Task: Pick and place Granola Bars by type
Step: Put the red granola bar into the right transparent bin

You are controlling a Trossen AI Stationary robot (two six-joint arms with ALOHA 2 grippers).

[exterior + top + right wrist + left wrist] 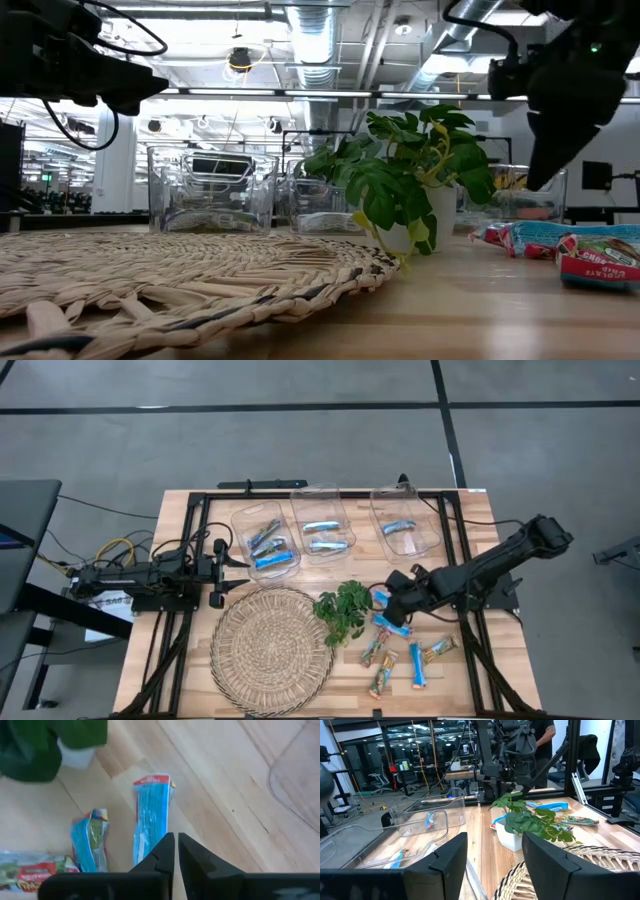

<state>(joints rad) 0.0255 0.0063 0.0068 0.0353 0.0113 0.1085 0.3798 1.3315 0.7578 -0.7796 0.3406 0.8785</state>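
right claw (175, 851): clenched, fingertips pinched together in the air above a bright blue bar (150, 815). Looks like it has nothing in it, just closed above the bar.
left claw (494, 851): released, fingers spread, parked on the left side of the worktop (495, 660) near the bins. Just waiting, probably so it stays out of the way.
loose granola bars (400, 645): a scatter on the wood at the right, between the little potted plant (345, 610) and the worktop edge, a mix of blue and tan/orange wrappers.
sorted ones: three clear bins (322, 525) across the back, each with one or more blue or blue-and-silver bars already inside, so I'd say sorting is partway done.
woven mat (270, 650): sits front-centre, nothing on it that I can see.
next move guess: lift slowly, a thin wrapper pinch could slip.
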